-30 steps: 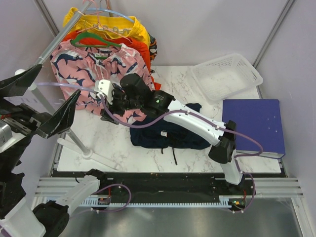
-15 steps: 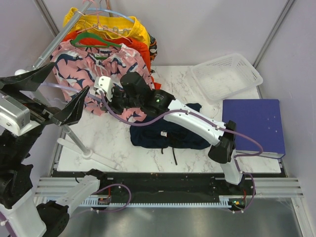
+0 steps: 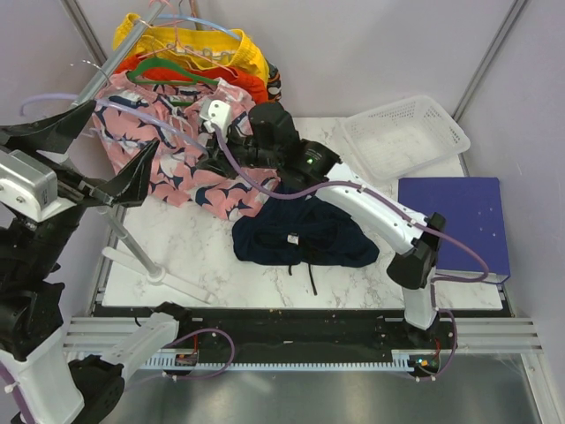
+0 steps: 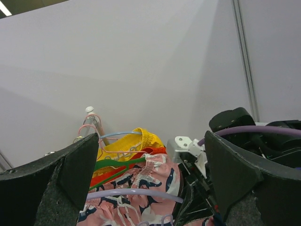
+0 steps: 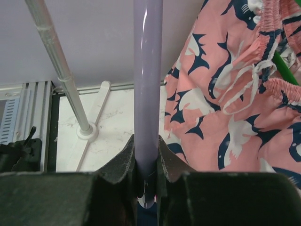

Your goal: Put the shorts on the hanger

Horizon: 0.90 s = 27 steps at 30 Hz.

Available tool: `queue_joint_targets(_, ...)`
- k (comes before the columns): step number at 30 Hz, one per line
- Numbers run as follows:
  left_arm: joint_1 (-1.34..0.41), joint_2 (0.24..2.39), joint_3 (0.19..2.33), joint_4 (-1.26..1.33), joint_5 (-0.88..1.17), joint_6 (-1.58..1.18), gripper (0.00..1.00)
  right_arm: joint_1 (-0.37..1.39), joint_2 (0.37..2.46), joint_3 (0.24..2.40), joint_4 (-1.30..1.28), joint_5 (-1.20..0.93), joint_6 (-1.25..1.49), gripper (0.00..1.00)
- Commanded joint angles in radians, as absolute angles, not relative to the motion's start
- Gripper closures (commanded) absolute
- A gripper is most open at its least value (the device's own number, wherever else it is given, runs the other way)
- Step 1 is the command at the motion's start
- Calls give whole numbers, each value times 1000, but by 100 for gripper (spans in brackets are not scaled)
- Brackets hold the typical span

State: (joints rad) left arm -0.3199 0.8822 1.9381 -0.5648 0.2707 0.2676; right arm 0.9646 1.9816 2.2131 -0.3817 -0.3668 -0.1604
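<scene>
pale hanger (image 5: pixel 146 70) clamped in right pincer (image 5: pixel 146 157), navy shorts (image 3: pixel 300 237) apart on table (image 3: pixel 194 246) below; left pincer (image 4: pixel 151 146) agape

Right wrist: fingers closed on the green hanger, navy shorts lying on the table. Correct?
Wrong hanger: the right wrist view shows the fingers gripping the pale hanger. The shorts do lie on the table.

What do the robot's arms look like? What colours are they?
The left arm and right arm are white with chunky black joints. The right arm has a purple cable looping along it and a small green light. The left tool and right tool each have two black, wedge-shaped fingers.
</scene>
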Motion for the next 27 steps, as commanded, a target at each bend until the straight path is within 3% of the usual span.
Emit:
queue_joint_targets(1,-316,922,1936,-532,258,229,0,939,1812,2122,-287,-433,-173,100)
queue_joint_targets(13,-316,1017,1827,-577,448,210,1,827,1497,1740,-584,-433,-497,100)
queue_joint_targets(16,-316,1032,1780,-595,512,238,1,723,1436,1683,-688,-491,-528,100)
queue_joint_targets(21,-314,921,1488,-595,731,474,3,542,1242,1487,-816,-567,-664,100)
queue_joint_targets(27,-314,833,1278,-695,753,673,4,522,1034,1215,-870,-537,-704,100)
